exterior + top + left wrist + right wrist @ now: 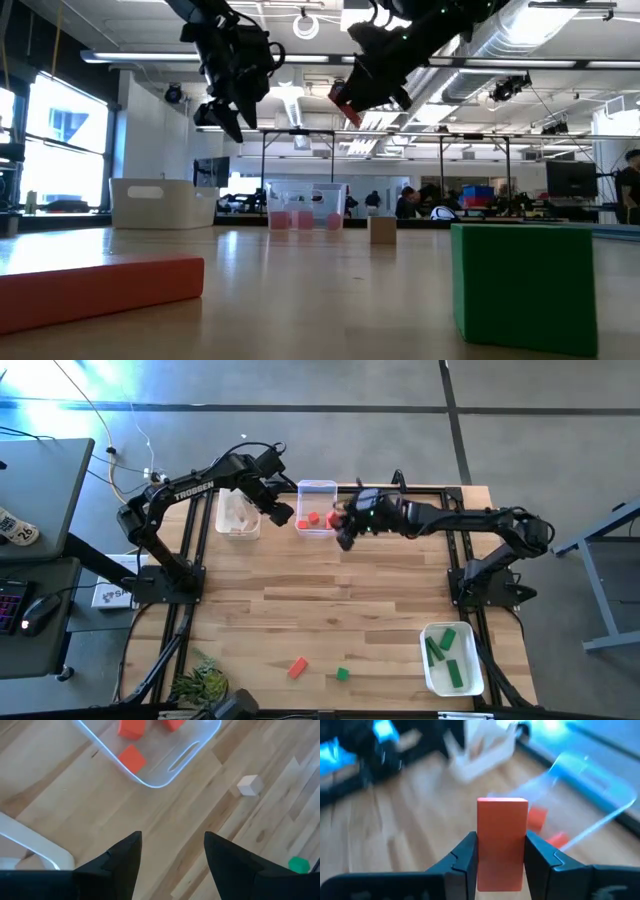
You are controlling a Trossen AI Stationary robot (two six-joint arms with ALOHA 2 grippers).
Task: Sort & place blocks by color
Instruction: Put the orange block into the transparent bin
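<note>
My right gripper is shut on a red-orange block and hangs high over the table beside the right edge of a clear tub with red blocks in it. To that tub's left, my left gripper hovers open and empty above bare wood, next to a white tub. A plain wood cube rests on the table. One red bar and one green cube lie near the front edge. My right gripper pinches the red-orange block by two opposite sides between its two fingers. The block's far end sticks out past the fingertips. The fingers slant down from the table's right side. The block is lifted well clear of the table.
A white tub with green blocks sits at the front right corner. The black frame rails run along both table sides. A plant stands at the front left. The broad middle of the table is bare wood.
</note>
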